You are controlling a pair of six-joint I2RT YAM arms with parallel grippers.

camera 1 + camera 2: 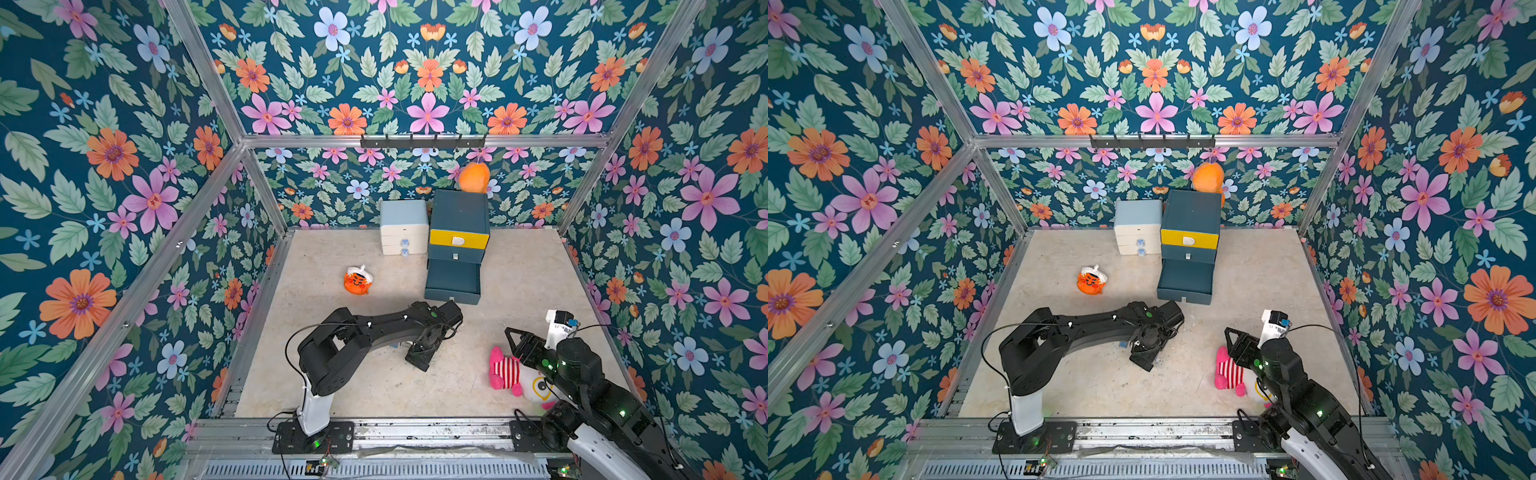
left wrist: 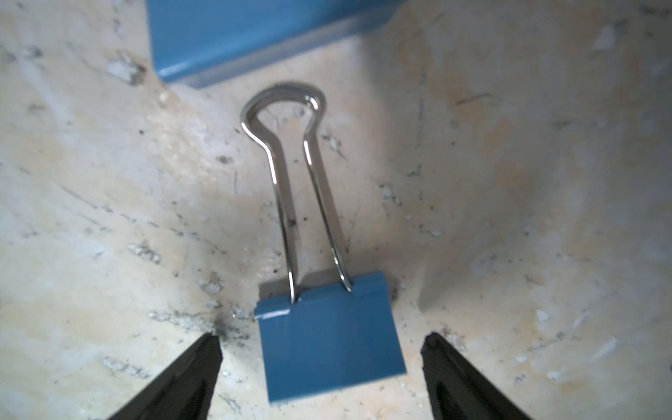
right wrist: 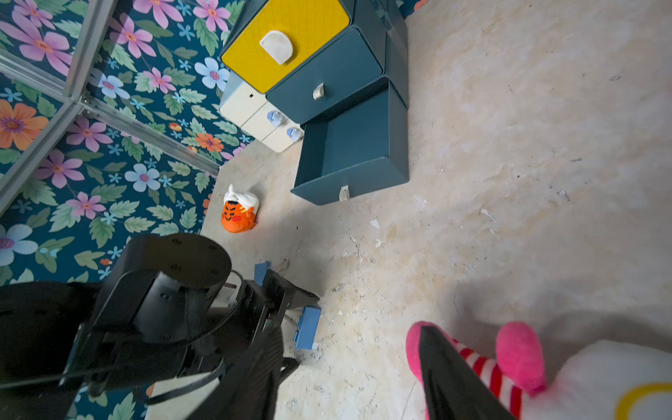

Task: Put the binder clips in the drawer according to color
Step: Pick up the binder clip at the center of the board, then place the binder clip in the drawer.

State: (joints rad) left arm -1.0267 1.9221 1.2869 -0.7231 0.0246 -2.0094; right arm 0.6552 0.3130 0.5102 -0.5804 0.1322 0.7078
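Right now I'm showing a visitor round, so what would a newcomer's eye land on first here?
The loud floral wallpaper on every wall. Then the dark cabinet at the back, with its yellow top drawer and its bottom drawer pulled out. Up close, the left gripper stands open around a blue binder clip.

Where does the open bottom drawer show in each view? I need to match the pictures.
In a top view: open drawer mid-table, below the yellow front.
In a top view: same place, below the yellow front.
Left wrist: not in it.
Right wrist: beyond the left arm, near the orange toy.
Shared landmark: the yellow front, except in the left wrist.
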